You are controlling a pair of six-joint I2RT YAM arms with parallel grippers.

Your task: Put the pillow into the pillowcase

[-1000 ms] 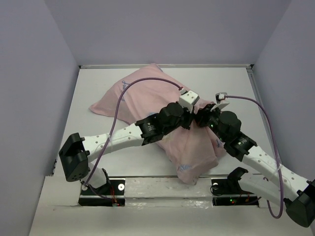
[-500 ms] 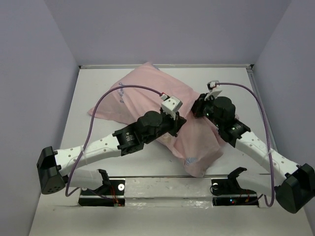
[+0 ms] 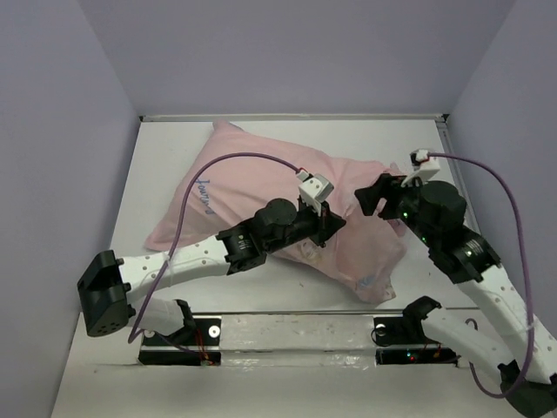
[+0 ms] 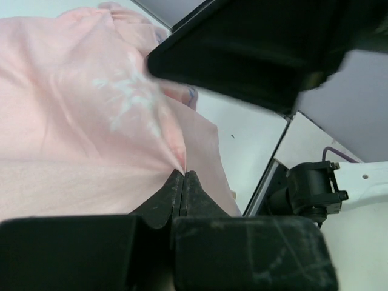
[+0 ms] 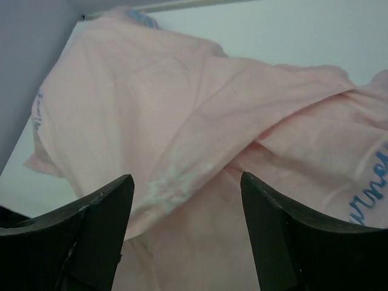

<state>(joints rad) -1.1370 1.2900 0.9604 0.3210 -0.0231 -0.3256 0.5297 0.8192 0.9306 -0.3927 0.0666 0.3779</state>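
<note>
The pale pink pillowcase (image 3: 252, 187) lies plump and slanted across the table, with blue lettering at its left and lower right. The pillow is hidden; no white fabric shows. My left gripper (image 3: 333, 222) holds the case's middle up above the table, shut on a pinched fold of the pink cloth (image 4: 73, 121); its fingertips (image 4: 183, 176) meet with fabric puckering out of them. My right gripper (image 3: 372, 196) hovers just right of it, open, above the case. In the right wrist view its gripper (image 5: 185, 176) has nothing between the fingers, and the pillowcase (image 5: 151, 103) lies below.
The white table (image 3: 165, 157) is boxed in by lilac walls on the left, back and right. A metal rail (image 3: 296, 326) with both arm bases runs along the near edge. The right arm's purple cable (image 3: 513, 209) loops out toward the right wall.
My right gripper has opened, let go of the pillowcase and drawn back to the right. My left gripper shut on the cloth. The case has shifted left and lies flatter.
</note>
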